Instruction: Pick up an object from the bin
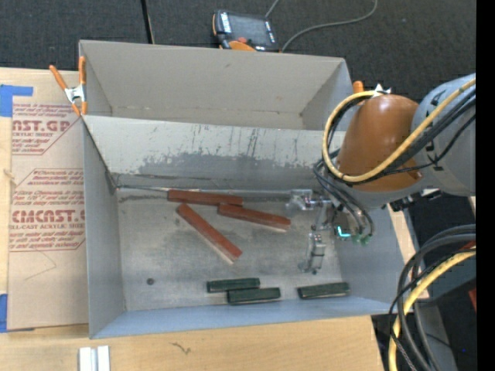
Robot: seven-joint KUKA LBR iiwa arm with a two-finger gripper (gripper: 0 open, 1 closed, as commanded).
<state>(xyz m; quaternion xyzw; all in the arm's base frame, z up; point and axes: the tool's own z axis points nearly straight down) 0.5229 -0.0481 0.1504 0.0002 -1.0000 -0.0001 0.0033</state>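
Dark-green flat bar (323,290), item nearest gripper (314,263): lies just on gripper's near-wall side, long axis across the view, approx. parallel to bin (209,91) front wall; red-brown stick (254,216) ends close by, view-left of gripper; gripper open/shut state can't be told.

The arm (433,145) runs off the right edge of the frame, and its orange cover (379,141) hides the upper part of the bin's (104,230) right wall. At lower centre, 2 dark green bars (232,285) overlap, so the edge where they meet is unclear. A dark speck (151,281) at lower left is too small to identify.
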